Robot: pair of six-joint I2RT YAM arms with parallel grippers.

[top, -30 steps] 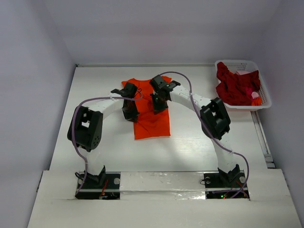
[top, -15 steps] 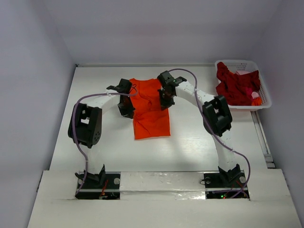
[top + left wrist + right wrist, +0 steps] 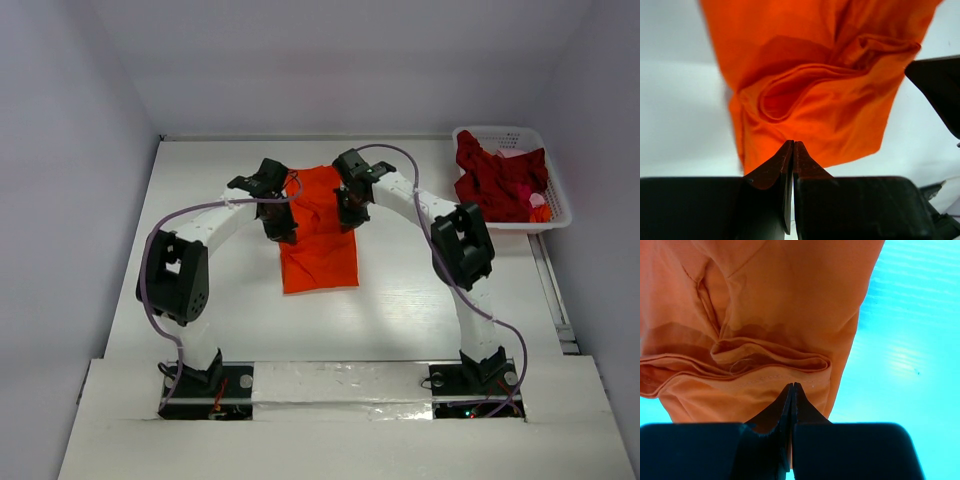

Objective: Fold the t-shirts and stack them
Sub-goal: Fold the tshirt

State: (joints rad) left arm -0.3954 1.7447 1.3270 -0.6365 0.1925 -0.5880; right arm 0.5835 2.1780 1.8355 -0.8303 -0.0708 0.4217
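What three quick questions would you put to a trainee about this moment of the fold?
1. True or false: the left claw and the right claw are both shut on the orange t-shirt.
2. Where are the dark red t-shirts? A) heaped in the white basket; B) stacked on the orange one; C) under the left arm.
3. Fill in: the basket stands at the far ____ corner of the table.

Key: 1 true; 2 A; 3 right.
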